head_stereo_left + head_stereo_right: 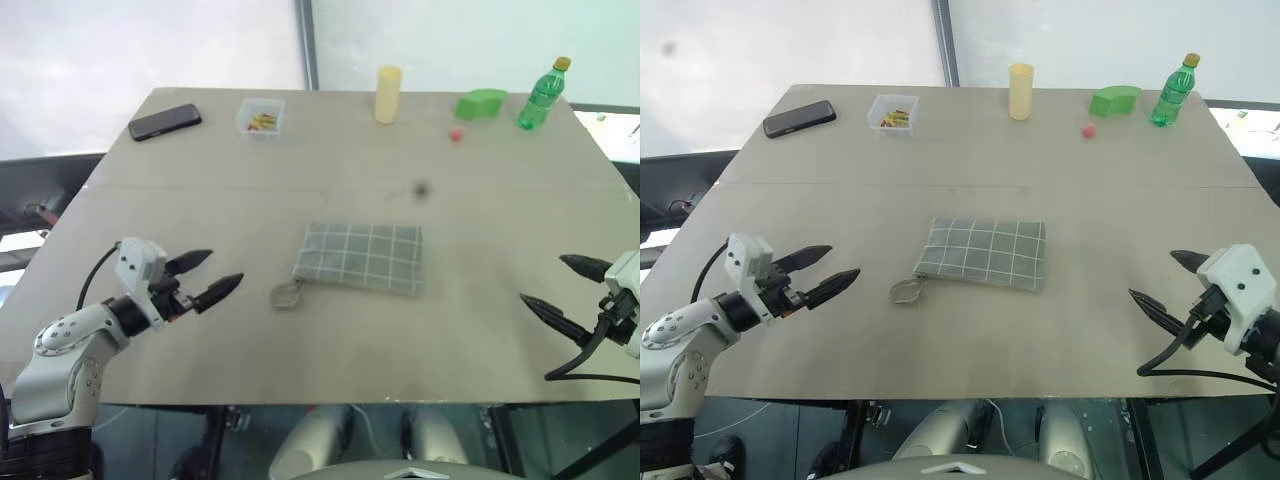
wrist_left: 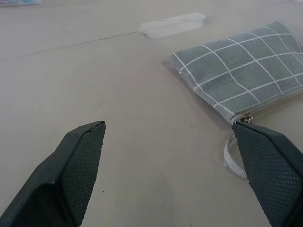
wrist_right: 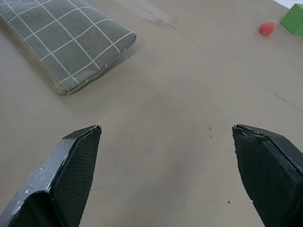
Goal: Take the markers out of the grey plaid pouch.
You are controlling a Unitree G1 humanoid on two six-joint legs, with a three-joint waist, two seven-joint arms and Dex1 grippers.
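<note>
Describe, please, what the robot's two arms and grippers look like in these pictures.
The left arm has rounded silver-grey shells with dark joints and a black cable looping from its wrist. Each wrist carries a boxy white housing. The left gripper and right gripper each have two slim, pointed black fingers; up close the pads show a fine dotted texture. A black cable loops under the right wrist too.

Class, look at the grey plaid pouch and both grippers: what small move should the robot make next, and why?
Probably bring the left gripper in toward the ring zip pull. The grey plaid pouch lies flat and looks zipped shut, with its pull at the end nearest that gripper. Both grippers are open and off the pouch, the right gripper farther from the pull. No markers are out yet.
</note>
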